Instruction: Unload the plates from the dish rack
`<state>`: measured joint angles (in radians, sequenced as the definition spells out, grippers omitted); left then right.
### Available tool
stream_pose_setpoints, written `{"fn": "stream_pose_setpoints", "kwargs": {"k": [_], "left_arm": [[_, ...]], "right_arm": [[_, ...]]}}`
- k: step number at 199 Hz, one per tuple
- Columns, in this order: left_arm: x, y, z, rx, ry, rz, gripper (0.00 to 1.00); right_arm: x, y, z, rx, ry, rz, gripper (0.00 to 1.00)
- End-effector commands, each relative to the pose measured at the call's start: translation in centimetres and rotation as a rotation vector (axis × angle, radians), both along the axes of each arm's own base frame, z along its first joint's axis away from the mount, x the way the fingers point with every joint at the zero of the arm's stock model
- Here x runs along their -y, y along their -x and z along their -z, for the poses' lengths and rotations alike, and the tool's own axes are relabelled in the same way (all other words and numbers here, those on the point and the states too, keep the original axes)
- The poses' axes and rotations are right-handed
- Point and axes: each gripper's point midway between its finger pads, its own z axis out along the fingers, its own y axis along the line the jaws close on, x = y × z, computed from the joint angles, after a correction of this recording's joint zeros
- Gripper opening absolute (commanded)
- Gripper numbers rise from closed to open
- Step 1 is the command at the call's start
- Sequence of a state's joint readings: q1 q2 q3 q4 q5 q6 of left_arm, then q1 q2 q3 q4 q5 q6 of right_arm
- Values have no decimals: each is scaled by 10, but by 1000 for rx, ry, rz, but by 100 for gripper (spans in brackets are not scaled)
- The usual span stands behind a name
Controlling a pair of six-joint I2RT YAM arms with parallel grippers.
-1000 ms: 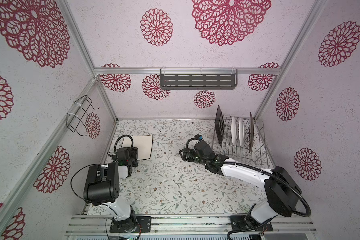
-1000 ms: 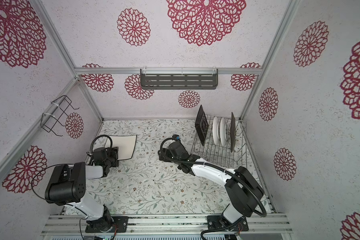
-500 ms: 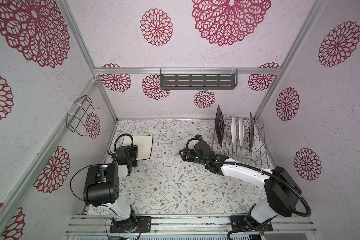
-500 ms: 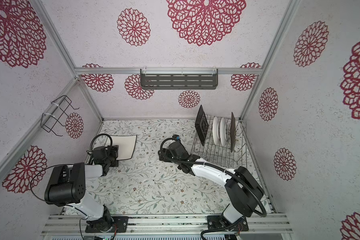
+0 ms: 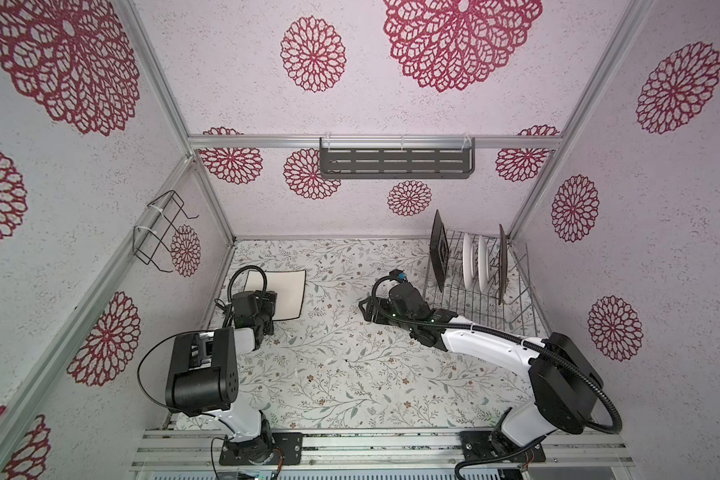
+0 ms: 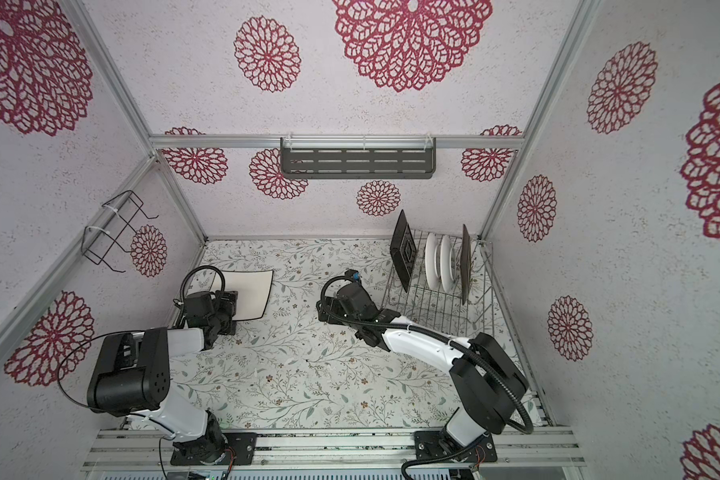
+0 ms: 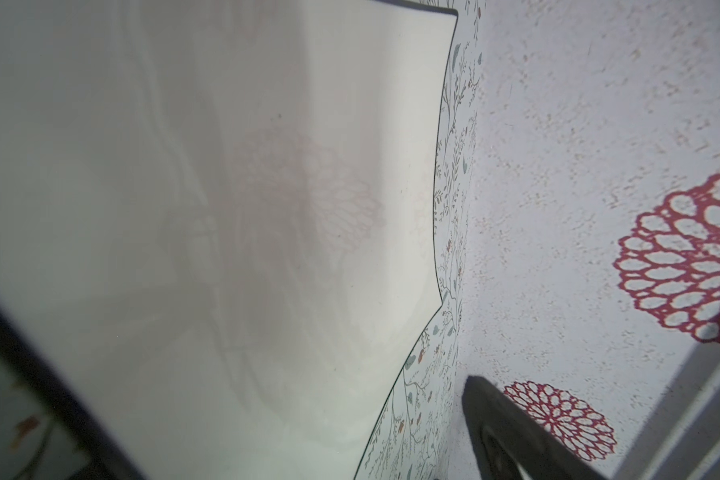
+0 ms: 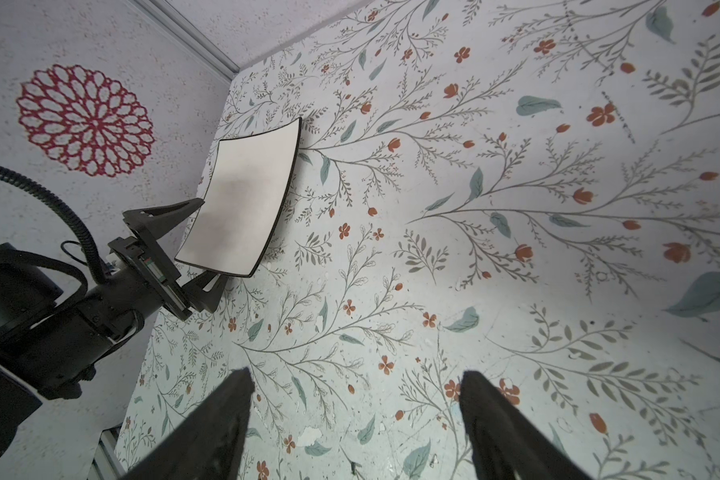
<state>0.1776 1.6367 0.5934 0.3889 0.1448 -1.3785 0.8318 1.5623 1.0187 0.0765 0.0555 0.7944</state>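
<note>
Seeing white square black-rimmed plate (image 5: pixel 287 291) flat on floral table (image 5: pixel 350 357), centre-left. Parking left claw (image 8: pixel 213 239) at its edge, spread apart. Hovering right claw (image 8: pixel 356 376) apart, empty, near silver wire dish rack (image 5: pixel 474 305), centre-right, holding four upright plates (image 5: pixel 469 266).

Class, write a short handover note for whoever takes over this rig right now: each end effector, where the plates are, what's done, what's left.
Left end effector: open, jaws either side of the near edge of the white square plate, which lies flat on the table at the left.
Right end effector: open and empty, over the table beside the dish rack.
In the rack, upright: black square plate, two round white plates, and a dark plate seen edge-on.
Done: one plate unloaded.
Left: draw the left arm clear, then unload the other four.
</note>
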Motion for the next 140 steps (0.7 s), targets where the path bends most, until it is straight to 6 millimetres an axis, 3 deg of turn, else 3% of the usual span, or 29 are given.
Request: {"fn": "stream_pose_setpoints", "kwargs": {"k": [1, 78, 140], "left_arm": [[-4, 0, -3, -7, -23, 0, 100], [0, 8, 0, -42, -30, 18, 97], [-2, 19, 7, -76, -41, 6, 97]], "right_arm": [[6, -4, -29, 62, -28, 13, 82], [10, 0, -31, 69, -39, 17, 82], [27, 6, -32, 85, -35, 53, 82]]}}
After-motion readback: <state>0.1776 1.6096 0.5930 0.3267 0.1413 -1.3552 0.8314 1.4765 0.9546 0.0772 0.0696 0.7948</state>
